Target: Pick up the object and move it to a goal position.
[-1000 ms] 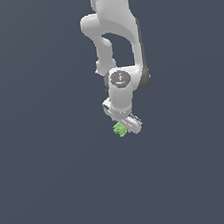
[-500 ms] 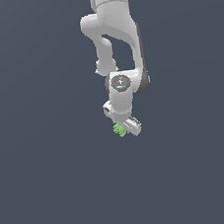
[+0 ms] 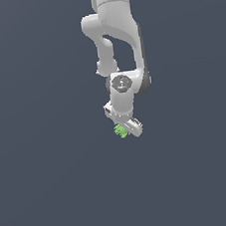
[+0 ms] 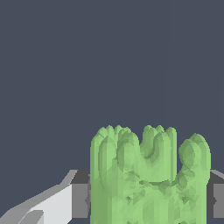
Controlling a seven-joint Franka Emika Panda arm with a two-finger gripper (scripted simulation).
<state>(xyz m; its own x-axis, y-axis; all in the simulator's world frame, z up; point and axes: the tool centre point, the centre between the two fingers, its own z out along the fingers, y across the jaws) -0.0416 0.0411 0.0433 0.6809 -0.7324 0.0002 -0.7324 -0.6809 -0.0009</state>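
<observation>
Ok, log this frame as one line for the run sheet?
arm: one Panda | gripper: shut on object | object: green ridged lump between the fingers, still on the ground | goal marker: none visible | phase: grasping

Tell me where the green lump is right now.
In the exterior view, the green lump sits just below centre at the tip of the gripper; in the wrist view it fills the gap between the fingers.

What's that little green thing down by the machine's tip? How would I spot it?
Follow the big white arm down to its tool at the lowest end. Held there is the object, a small lump. It is the only bright green thing, with a jagged, ridged outline against plain grey.
</observation>
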